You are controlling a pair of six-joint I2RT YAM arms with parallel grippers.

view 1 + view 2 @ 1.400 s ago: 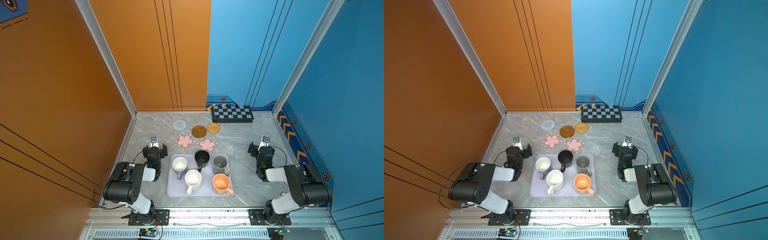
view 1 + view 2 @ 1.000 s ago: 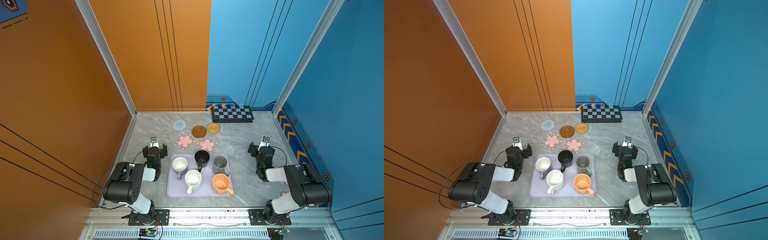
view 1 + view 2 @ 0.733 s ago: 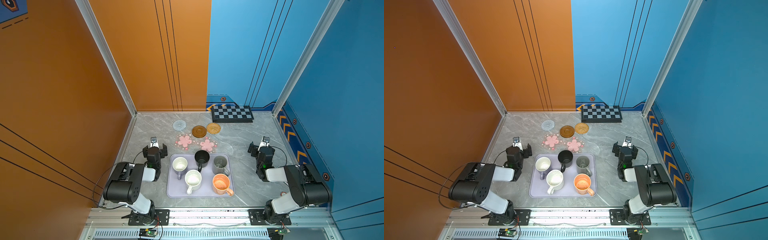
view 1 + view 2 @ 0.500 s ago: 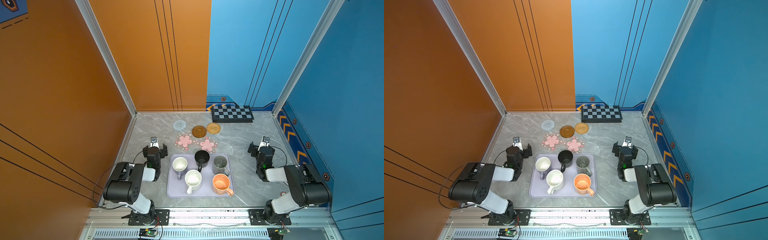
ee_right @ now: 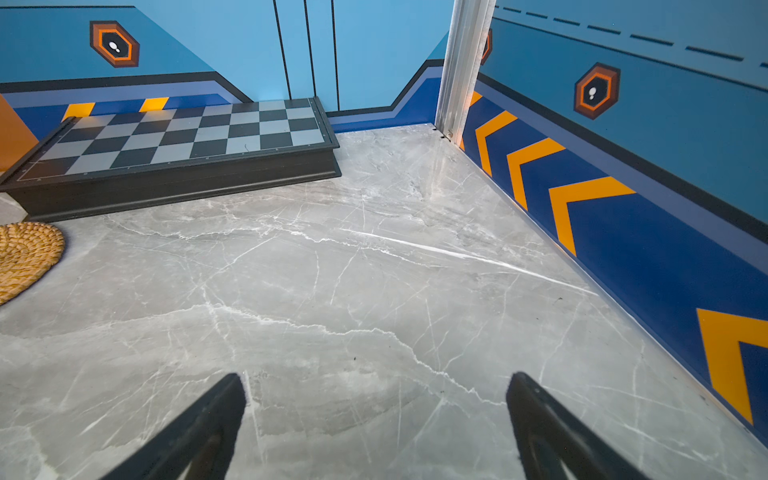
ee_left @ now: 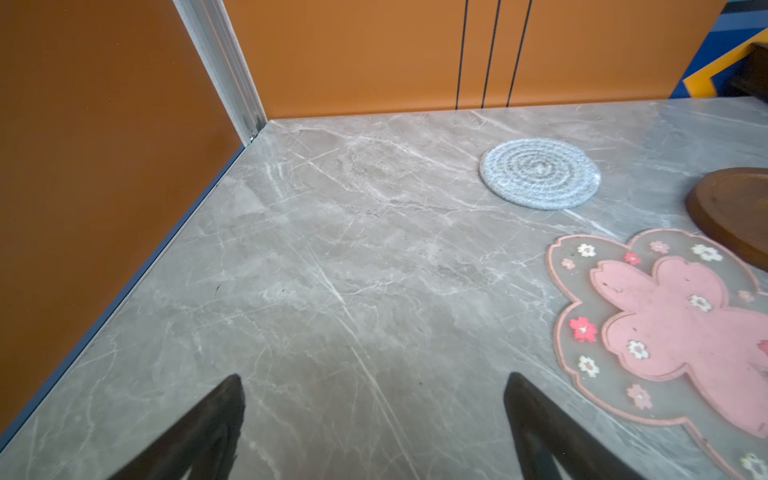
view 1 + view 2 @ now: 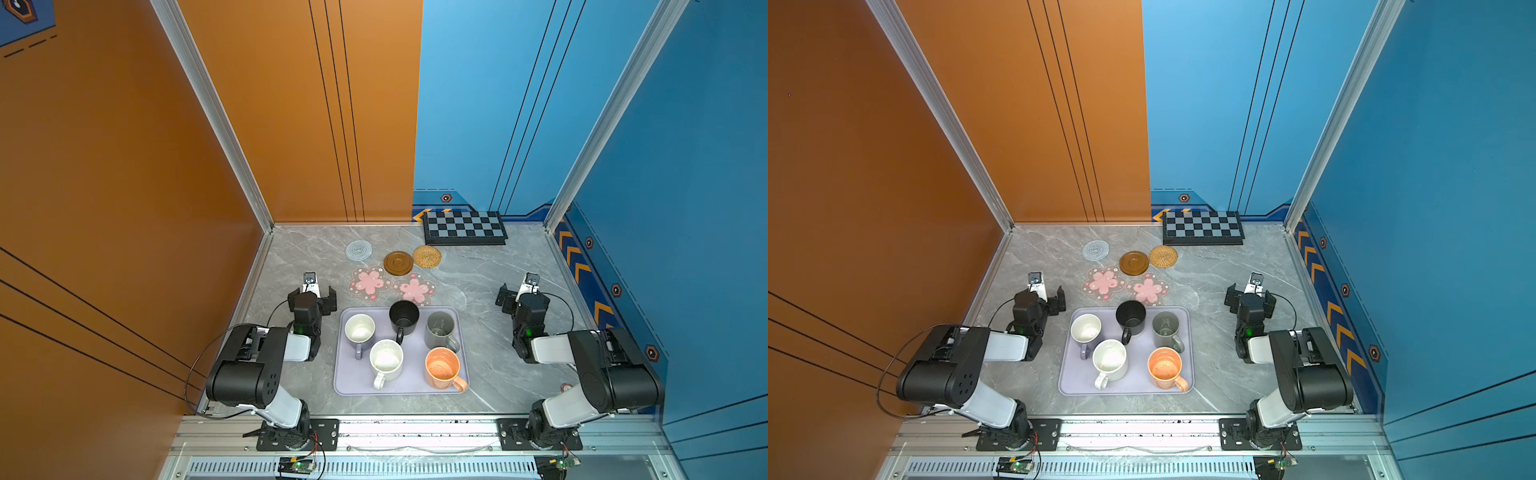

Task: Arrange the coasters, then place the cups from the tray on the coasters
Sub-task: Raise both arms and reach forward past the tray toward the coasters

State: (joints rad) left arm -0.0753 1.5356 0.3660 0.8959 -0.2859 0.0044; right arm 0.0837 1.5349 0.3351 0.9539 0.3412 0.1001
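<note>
In both top views the lavender tray point(image 7: 353, 380) holds the cups: lavender point(image 7: 360, 328), white speckled point(image 7: 386, 359), black point(image 7: 404, 316), grey point(image 7: 440, 330) and orange point(image 7: 442, 368). Behind it lie the coasters: two pink flowers point(image 7: 370, 282) point(image 7: 414, 289), a wooden disc point(image 7: 398, 263) overlapping them, a grey-white spiral point(image 7: 358, 250) and a rattan one point(image 7: 427, 256). My left gripper point(image 7: 312, 296) point(image 6: 374, 382) is open over bare table left of the tray. My right gripper point(image 7: 521, 295) point(image 5: 374, 376) is open over bare table right of the tray. Neither holds anything.
A black-and-grey chequered board point(image 7: 464, 227) lies against the back wall at the right. The orange wall point(image 6: 104, 166) runs close along the left arm's side. The blue chevron wall point(image 5: 623, 208) runs close along the right arm's side.
</note>
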